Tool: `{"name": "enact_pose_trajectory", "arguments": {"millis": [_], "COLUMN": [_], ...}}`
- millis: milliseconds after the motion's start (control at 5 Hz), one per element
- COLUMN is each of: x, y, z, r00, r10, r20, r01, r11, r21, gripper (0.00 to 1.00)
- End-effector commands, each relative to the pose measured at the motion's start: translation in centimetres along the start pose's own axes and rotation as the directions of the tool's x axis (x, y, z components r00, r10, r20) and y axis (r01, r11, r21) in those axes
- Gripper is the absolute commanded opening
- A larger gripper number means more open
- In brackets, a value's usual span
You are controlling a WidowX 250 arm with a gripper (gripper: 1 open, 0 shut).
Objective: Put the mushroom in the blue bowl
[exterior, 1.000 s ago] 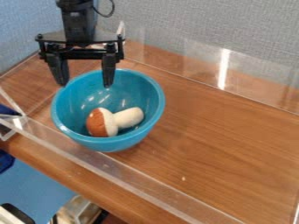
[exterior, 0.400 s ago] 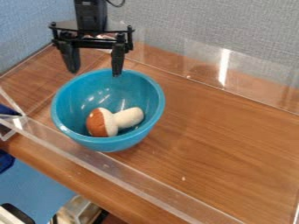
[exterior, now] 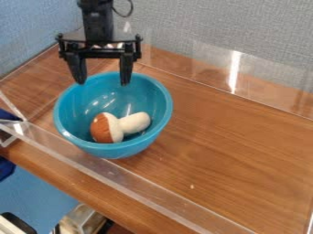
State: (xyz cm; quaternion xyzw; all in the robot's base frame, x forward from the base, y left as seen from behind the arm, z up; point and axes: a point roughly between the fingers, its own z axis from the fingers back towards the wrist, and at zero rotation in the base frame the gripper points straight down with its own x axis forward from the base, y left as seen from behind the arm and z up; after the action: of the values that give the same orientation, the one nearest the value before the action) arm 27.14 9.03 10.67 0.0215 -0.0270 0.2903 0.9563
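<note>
Nearest me, below and in front of my pincer (exterior: 102, 79), the mushroom (exterior: 120, 126) lies inside the blue bowl (exterior: 154, 141). It looks light, firm and perhaps slippery; I'd grip its pale stem. Farther back, the pincer hangs with fingers apart.

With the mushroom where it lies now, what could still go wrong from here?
The mushroom already lies in the bowl, so the risks are in leaving. The open gripper hangs over the bowl's far part; if it dips or swings, a finger might catch the rim and drag or tip the bowl. The bowl also sits near the table's left edge in this view, so a hard knock that way could push it toward the edge.
</note>
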Motion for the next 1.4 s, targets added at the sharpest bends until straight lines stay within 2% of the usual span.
{"name": "enact_pose_trajectory", "arguments": {"millis": [0,400,800,1200], "x": [0.5,1.8,3.9,4.8], "y": [-0.7,-0.5,-0.8,-2.5], "z": [0.6,0.6,-0.4,0.3], "r00": [1.000,1.000,0.999,0.997], "r10": [-0.014,-0.014,-0.023,0.076], "r20": [0.025,0.027,0.027,0.025], "r01": [0.014,0.014,0.023,-0.077], "r11": [1.000,1.000,1.000,0.997], "r21": [-0.004,-0.001,0.007,0.021], "gripper": [1.00,1.00,1.00,1.00]}}
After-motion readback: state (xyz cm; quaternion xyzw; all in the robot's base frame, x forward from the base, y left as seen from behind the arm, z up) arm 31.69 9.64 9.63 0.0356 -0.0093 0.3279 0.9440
